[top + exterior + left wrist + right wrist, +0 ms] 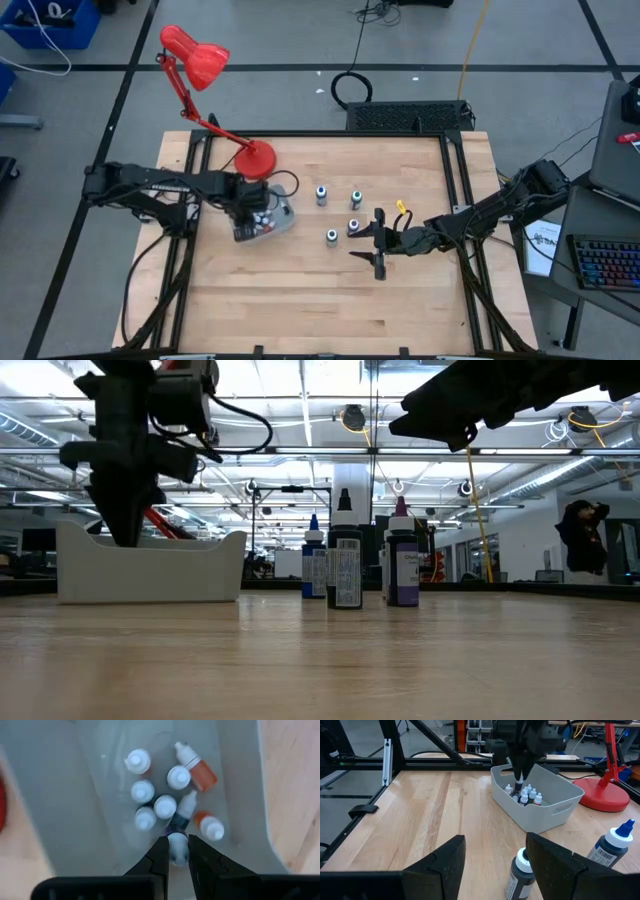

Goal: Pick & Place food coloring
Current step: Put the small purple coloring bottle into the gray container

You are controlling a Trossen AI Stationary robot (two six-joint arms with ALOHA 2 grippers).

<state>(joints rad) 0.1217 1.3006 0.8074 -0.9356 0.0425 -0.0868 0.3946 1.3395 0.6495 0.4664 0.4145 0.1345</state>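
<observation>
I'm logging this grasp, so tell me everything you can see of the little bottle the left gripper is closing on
The little bottle has a white cap and a dark body mostly hidden beneath it. It looks plastic and stands upright inside the grey tray, beside other white-capped bottles. The left gripper is shut on its cap from above, one finger each side.

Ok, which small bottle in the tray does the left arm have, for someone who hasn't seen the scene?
Find the red desk lamp; the grey tray sits beside its base. The left gripper reaches down into the tray among the small white-capped bottles. The white-capped bottle pinched between its fingers is the one; the other bottles stand or lie free.
</observation>
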